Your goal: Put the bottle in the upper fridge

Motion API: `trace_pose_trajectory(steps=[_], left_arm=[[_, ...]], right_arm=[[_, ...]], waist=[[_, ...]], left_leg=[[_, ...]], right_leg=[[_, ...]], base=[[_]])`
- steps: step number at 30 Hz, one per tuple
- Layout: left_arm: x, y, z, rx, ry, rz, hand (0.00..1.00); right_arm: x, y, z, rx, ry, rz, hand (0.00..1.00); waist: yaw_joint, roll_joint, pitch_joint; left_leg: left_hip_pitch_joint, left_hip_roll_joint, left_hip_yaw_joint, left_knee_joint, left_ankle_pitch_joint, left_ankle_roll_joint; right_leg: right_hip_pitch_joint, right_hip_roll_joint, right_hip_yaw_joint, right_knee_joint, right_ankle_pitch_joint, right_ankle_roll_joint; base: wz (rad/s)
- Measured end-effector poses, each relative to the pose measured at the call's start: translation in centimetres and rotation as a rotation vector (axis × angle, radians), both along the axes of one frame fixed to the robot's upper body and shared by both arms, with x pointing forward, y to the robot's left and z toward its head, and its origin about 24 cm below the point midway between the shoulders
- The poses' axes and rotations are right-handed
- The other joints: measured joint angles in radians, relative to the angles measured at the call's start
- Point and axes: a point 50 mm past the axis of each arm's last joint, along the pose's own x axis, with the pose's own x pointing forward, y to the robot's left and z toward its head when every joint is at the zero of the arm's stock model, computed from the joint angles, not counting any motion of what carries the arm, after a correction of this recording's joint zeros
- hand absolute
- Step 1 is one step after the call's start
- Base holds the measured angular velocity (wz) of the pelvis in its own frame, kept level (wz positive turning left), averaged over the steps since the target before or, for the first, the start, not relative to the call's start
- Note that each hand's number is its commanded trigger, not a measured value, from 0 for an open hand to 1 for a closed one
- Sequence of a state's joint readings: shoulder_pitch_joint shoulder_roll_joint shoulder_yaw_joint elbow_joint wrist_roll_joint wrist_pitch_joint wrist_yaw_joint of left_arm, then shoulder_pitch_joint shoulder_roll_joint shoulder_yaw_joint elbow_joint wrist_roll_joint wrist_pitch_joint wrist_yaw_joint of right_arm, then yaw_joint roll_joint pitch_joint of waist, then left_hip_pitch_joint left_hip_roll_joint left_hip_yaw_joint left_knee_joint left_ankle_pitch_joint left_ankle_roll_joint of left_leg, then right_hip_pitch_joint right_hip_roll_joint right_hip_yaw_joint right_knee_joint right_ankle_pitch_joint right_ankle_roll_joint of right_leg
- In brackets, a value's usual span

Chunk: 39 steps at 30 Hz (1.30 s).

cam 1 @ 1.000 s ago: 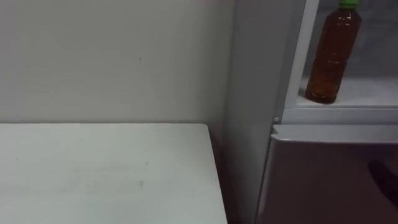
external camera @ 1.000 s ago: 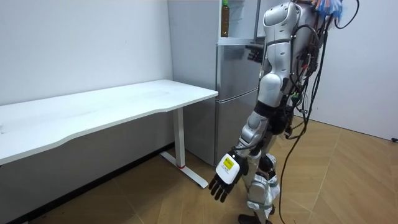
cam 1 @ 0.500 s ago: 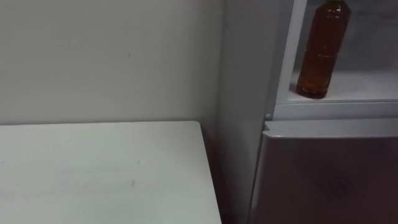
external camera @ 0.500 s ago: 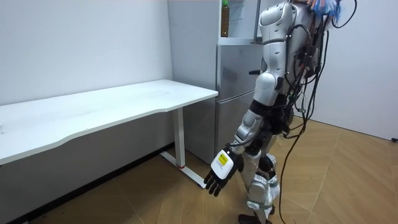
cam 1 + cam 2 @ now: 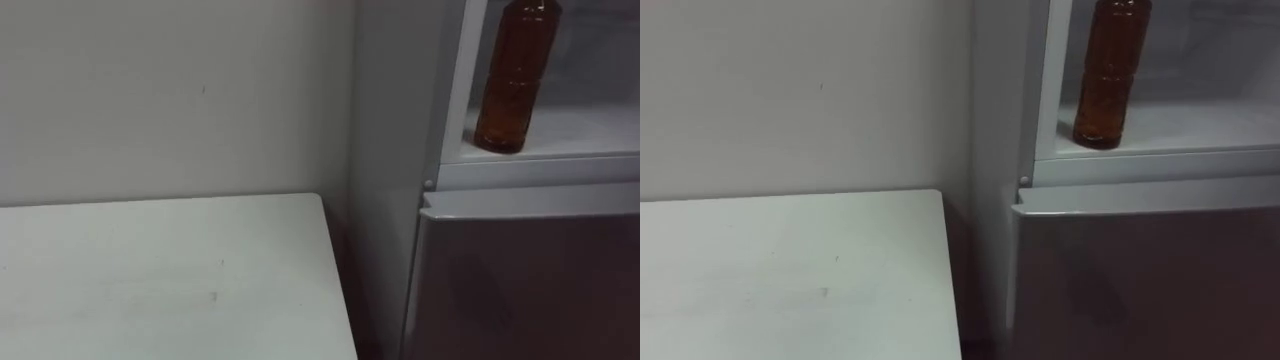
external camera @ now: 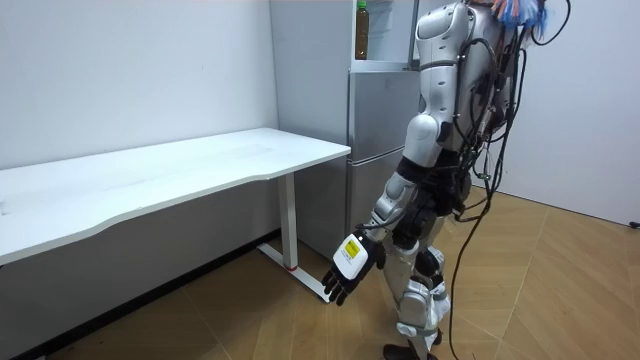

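Note:
A bottle of brown liquid point(image 5: 515, 80) stands upright at the left front of the upper fridge compartment's white shelf point(image 5: 585, 135). That compartment is open. In the room view the bottle point(image 6: 361, 30) with its green cap shows at the top of the fridge, beside my shoulder. I stand close in front of the fridge. My left hand point(image 6: 345, 272) hangs low by my leg, fingers relaxed and holding nothing.
The grey lower fridge door point(image 5: 520, 270) is shut beneath the shelf. A white table point(image 5: 150, 280) stands against the wall to my left, its right edge close to the fridge side point(image 5: 390, 150). Wooden floor point(image 6: 560, 290) lies behind me.
The dark shape of my right hand dropped out of the lower right of the eye view. My left arm swung slightly forward. The eye view shifted a little; the bottle stayed put.

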State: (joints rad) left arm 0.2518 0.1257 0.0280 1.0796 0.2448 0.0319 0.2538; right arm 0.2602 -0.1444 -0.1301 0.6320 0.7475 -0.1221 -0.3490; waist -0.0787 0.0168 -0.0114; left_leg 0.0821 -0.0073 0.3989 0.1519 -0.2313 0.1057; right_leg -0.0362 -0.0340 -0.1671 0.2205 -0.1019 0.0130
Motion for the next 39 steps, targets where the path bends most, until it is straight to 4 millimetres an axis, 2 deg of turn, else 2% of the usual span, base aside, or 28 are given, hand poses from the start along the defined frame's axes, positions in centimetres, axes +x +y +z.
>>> trace_pose_trajectory(steps=[10, 16, 19, 26, 31, 36, 39], left_arm=[[0.2, 0.0, 0.0, -0.003, -0.005, -0.008, 0.00], [1.0, -0.3, 0.0, -0.008, -0.017, -0.047, 0.00], [1.6, -0.5, 0.0, -0.012, -0.024, -0.076, 0.00], [2.3, -1.0, -0.1, -0.022, -0.039, -0.080, 0.00], [2.9, -1.6, -0.2, -0.071, -0.077, 0.051, 0.00], [1.8, -1.6, -0.4, -0.116, -0.087, 0.212, 0.00], [1.0, -1.3, -0.5, -0.132, -0.085, 0.290, 0.00]], right_arm=[[-3.9, 0.8, -2.7, 0.038, 0.213, 0.054, 0.00], [-4.5, 2.5, -3.9, 0.088, 0.270, 0.209, 0.00], [-4.7, 3.4, -4.5, 0.149, 0.287, 0.266, 0.00], [-6.1, 4.5, -5.5, 0.268, 0.342, 0.330, 0.00], [-7.0, 4.7, -5.7, 0.320, 0.351, 0.315, 0.00], [-7.3, 4.5, -5.7, 0.356, 0.327, 0.244, 0.00], [-7.2, 3.9, -5.5, 0.359, 0.287, 0.143, 0.00]], waist=[[-0.004, -0.003, 0.0071], [-0.002, -0.009, 0.0116], [-0.004, -0.009, 0.0114], [-0.003, -0.007, 0.0108], [-0.004, -0.008, 0.0107], [0.000, -0.006, 0.0107], [0.001, -0.006, 0.0103]], left_leg=[[0.017, -0.001, -0.011, 0.000, -0.002, -0.002], [0.014, -0.003, -0.014, 0.001, -0.002, -0.003], [0.015, -0.003, -0.018, 0.000, -0.002, -0.003], [0.009, -0.001, -0.019, -0.005, -0.003, -0.003], [0.018, -0.001, -0.020, -0.010, -0.003, -0.004], [0.035, -0.001, -0.017, -0.017, -0.003, -0.006], [0.035, -0.001, -0.015, -0.016, -0.003, -0.006]], right_leg=[[0.019, -0.002, -0.008, -0.003, -0.008, 0.001], [0.016, -0.001, -0.012, -0.005, -0.015, 0.000], [0.018, -0.001, -0.028, -0.011, -0.015, 0.001], [0.020, 0.002, -0.031, -0.015, -0.014, 0.002], [0.028, 0.007, -0.025, -0.016, -0.014, 0.002], [0.039, 0.008, -0.020, -0.016, -0.014, 0.002], [0.038, 0.007, -0.019, -0.014, -0.014, 0.002]], base=[[0.03], [0.01], [0.04], [0.01], [0.00], [-0.02], [-0.01]])
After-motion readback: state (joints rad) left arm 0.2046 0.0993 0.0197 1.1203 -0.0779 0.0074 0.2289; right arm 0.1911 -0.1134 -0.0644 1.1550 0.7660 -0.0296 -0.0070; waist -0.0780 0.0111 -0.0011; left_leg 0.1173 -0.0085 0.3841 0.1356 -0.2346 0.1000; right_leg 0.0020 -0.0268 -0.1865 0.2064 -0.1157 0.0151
